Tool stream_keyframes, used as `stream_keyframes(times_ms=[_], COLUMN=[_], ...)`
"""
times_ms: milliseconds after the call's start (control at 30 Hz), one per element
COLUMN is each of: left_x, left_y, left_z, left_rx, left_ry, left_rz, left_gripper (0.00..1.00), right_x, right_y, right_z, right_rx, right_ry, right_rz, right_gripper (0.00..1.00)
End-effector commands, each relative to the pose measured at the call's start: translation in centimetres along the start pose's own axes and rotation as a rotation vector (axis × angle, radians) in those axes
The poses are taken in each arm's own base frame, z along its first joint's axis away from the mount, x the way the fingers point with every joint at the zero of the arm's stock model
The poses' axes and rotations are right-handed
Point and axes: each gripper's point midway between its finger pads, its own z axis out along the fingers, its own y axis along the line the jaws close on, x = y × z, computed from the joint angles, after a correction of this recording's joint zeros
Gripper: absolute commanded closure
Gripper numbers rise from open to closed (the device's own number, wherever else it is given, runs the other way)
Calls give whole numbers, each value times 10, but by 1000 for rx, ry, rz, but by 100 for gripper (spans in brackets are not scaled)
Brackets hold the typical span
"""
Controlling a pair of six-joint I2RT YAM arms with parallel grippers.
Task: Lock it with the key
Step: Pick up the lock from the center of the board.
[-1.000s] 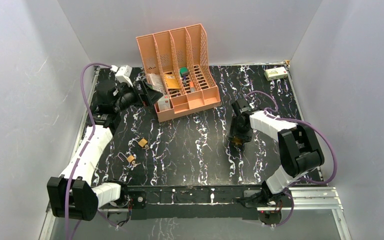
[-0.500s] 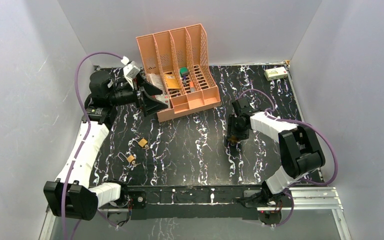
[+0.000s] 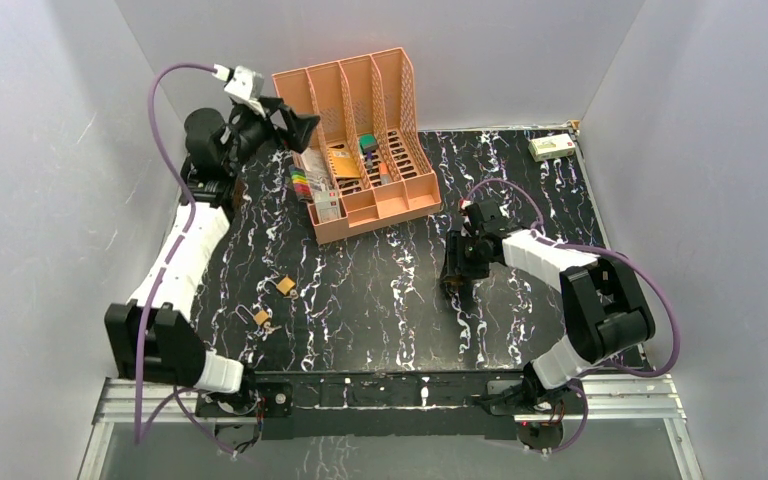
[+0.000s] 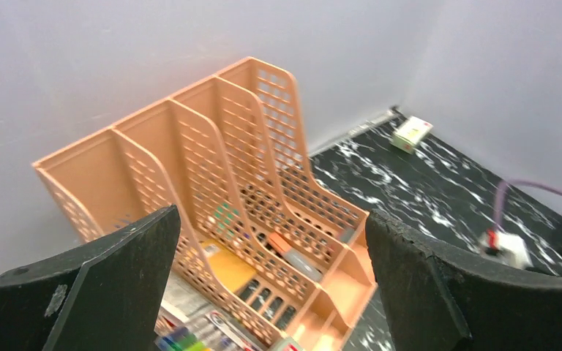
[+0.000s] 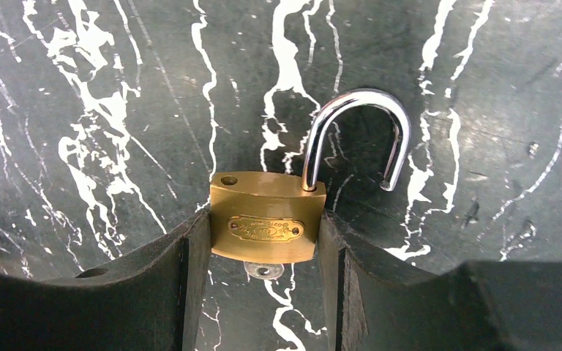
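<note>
1. While the right gripper [image 5: 263,235] grasps the padlock [image 5: 267,216] by its flanks, at 3 o'clock on the table [image 3: 380,300], the body is steadied, probably for the key's turn.
2. The shackle [image 5: 358,102] arches open toward 12 o'clock. The key [image 5: 263,271] apparently protrudes at 6 o'clock, beneath the body.
3. The left gripper [image 4: 271,219], released wide and empty, hangs at 10 o'clock beside the rack [image 4: 212,146]. Bare tabletop surrounds the padlock, and the edges lie well apart.
</note>
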Motion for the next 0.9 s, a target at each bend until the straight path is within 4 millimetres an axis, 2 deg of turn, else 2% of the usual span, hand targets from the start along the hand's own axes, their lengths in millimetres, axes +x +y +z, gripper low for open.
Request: stream_keyframes(times_ms=[0, 100, 167, 200, 267, 367, 433, 467, 567, 667, 733, 767, 867], left_x=[-17, 2, 43, 52, 32, 14, 2, -7, -11, 1, 10, 13, 16], left_y=[49, 92, 115, 117, 113, 109, 98, 85, 30, -30, -68, -79, -126], left_z=[19, 29, 34, 36, 40, 31, 27, 29, 27, 8, -18, -29, -84], left_rx=[-187, -386, -516, -529, -525, -506, -446, -361, -47, 253, 465, 515, 795], left_ry=[-46, -46, 94, 152, 137, 131, 109, 76, 90, 194, 271, 286, 317], left_rz=[-26, -159, -290, -321, -288, -273, -278, -277, -320, -397, -445, -453, -407], left_gripper=[2, 2, 2, 4, 6, 4, 2, 2, 2, 2, 2, 2, 2], right_x=[-17, -15, -12, -11, -10, -12, -15, -15, -16, -16, -16, -16, -10], right_y=[26, 32, 34, 35, 38, 42, 45, 50, 70, 88, 94, 97, 109], right_z=[-11, -13, -10, -10, -11, -18, -22, -25, -37, -57, -70, -76, -97], right_rx=[-133, -178, -201, -210, -229, -245, -260, -287, -408, -512, -545, -560, -638], right_ry=[-82, -102, -101, -94, -89, -110, -121, -126, -151, -177, -207, -222, -241], right_rz=[-73, -80, -77, -79, -89, -108, -123, -136, -207, -281, -315, -330, -378], right_gripper=[64, 64, 64, 64, 64, 64, 64, 65, 66, 68, 70, 71, 72])
